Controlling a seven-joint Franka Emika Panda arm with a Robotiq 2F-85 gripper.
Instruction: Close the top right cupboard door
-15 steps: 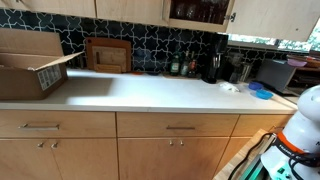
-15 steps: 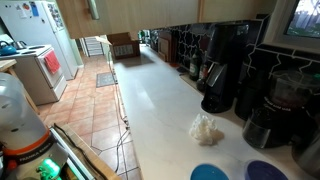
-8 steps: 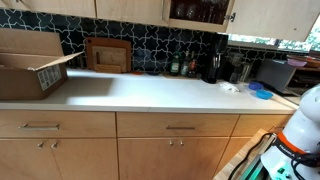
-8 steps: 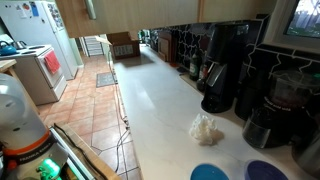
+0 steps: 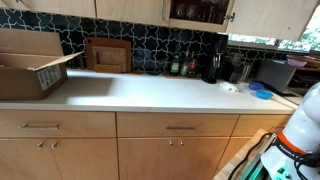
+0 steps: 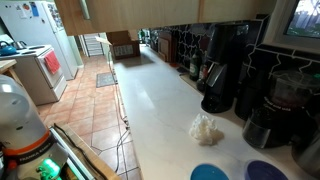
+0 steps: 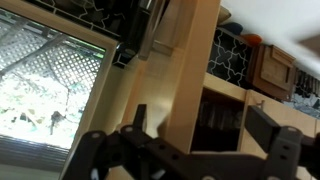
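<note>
The top right cupboard door (image 7: 198, 55) is a plain tan wooden panel. It stands open and shows nearly edge-on in the wrist view, beside the dark cabinet interior (image 7: 222, 128). My gripper (image 7: 207, 122) is open, with one finger on each side of the door's edge, and holds nothing. In an exterior view the open cabinet (image 5: 198, 11) shows dark items at the top. In an exterior view the door (image 6: 70, 16) juts out from the wall cabinets at the top, with its grey handle on it.
A long white countertop (image 5: 150, 92) carries a cardboard box (image 5: 30, 65), a wooden board (image 5: 108, 54), coffee machines (image 6: 225, 65), a crumpled cloth (image 6: 207, 128) and blue lids (image 5: 261, 92). A window (image 7: 45, 90) is beside the cabinet. My robot base (image 5: 300, 130) stands at the counter's end.
In an exterior view the door's grey handle has shifted slightly left, along with the door. Nothing else but my arm has moved.
</note>
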